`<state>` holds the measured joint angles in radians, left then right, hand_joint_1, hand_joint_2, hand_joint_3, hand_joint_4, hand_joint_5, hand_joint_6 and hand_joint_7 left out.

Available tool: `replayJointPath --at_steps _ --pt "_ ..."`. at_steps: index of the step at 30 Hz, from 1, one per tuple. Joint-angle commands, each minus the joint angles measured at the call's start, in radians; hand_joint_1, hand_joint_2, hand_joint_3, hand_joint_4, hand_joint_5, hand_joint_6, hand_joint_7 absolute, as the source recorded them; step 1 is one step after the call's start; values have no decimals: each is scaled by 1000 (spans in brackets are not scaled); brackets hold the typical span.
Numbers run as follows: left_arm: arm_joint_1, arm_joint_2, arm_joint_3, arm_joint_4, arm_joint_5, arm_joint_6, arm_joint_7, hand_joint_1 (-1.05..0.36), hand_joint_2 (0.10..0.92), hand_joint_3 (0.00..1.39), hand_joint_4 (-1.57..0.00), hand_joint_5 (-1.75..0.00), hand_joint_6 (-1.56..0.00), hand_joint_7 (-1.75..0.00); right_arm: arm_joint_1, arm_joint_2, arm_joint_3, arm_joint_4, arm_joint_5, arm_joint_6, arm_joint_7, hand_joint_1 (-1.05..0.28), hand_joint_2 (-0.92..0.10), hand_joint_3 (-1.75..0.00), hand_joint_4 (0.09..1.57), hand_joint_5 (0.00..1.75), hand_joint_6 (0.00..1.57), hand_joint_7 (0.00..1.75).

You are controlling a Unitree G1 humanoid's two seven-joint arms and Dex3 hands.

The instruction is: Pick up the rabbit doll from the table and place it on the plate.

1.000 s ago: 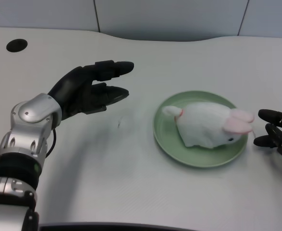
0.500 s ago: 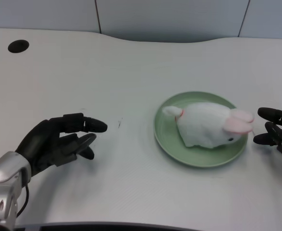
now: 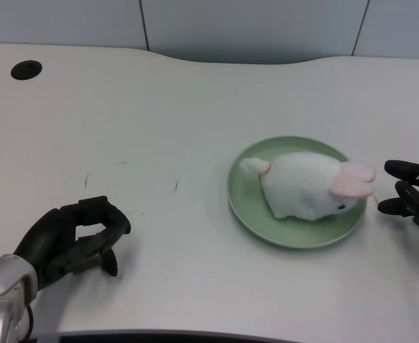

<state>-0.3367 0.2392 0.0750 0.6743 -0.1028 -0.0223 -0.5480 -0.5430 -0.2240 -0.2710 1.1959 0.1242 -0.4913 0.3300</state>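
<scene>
On the green plate (image 3: 248, 214) lay the rabbit doll (image 3: 305, 186). The left hand (image 3: 70, 239) sat well apart, fingers curled in, holding nothing. A dark hole (image 3: 26, 69) marked the table (image 3: 159, 128).

Looks like a lab or office test bench rather than a home. Plain white table (image 3: 195, 107) with a round black cable hole (image 3: 26, 70) near its far left corner and a curved cut-out along its far edge, backed by grey-blue partition panels (image 3: 252, 28) split by dark vertical seams. Bare, uniform surfaces throughout, faintly scuffed with small dark marks (image 3: 177, 183) toward the table's near left.
</scene>
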Motion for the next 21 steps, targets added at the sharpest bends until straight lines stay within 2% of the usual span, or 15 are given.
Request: replayJointPath --at_steps 1,6,8,12,16,18,21 --pt "-3 1 -6 41 7 -4 15 -486 921 505 -696 -1746 -486 -1669 -17 -24 -9 14 10 24 -1 -434 -921 -252 763 810 981 13" --pt "-40 -5 0 106 1 -22 16 -486 921 504 -698 -1746 -490 -1695 -28 -30 -9 22 9 37 -2 -432 -921 -254 764 811 974 9" --pt "-57 -4 -1 132 8 -34 24 -489 921 502 -702 -1746 -484 -1694 -30 -33 -7 25 4 33 -5 -429 -921 -255 762 810 972 8" --pt "-90 2 5 204 2 -71 2 -501 921 506 -710 -1746 -495 -1684 -34 -31 -5 28 2 40 -14 -429 -921 -247 753 805 971 7" --pt "-103 10 -8 224 22 -101 13 -493 921 514 -706 -1746 -491 -1682 -34 -25 -9 31 8 36 -9 -421 -921 -244 758 811 969 5" --pt "-104 11 -11 221 29 -106 22 -486 921 522 -703 -1746 -477 -1683 -34 -26 -9 33 7 33 -7 -424 -921 -243 763 813 970 6" --pt "-106 11 4 232 11 -102 10 -475 921 517 -680 -1746 -454 -1680 -35 -25 -3 33 0 24 -15 -421 -921 -250 760 811 969 4"
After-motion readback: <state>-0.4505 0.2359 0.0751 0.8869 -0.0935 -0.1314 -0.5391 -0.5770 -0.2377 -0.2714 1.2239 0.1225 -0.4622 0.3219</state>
